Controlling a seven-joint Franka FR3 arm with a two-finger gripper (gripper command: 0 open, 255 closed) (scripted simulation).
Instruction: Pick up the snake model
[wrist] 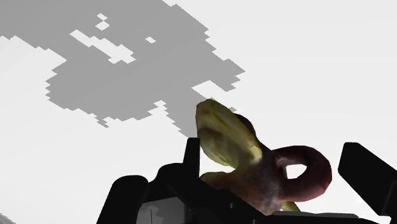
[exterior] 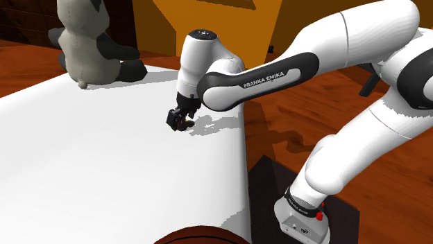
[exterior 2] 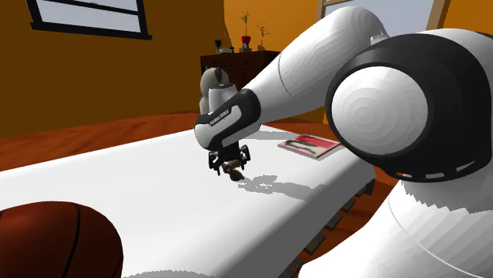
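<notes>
The tool [exterior: 179, 122] was open around the snake model [wrist: 251, 162], its 2 black fingers set either side of a small coil with a yellowish head and a reddish-brown loop. One finger stood beside the head. The other stood close by the loop, and I could not see any contact plainly. The snake still lay on the white bed [exterior: 104, 173] between the open fingers, and their shared shadow [exterior: 211, 127] lay on the sheet off to one side rather than under them.

By my reckoning the grasp was not yet made and the raise had not begun. What remained was to close the fingers on the snake and lift it without the coil slipping from a narrow hold.

Nearer the foot of the bed sat a basketball [exterior 2: 55, 241], well apart from the tool. Farther off lay a magazine [exterior 2: 310, 146] near the bed's edge, and farthest of all a grey plush toy [exterior: 83, 48].
</notes>
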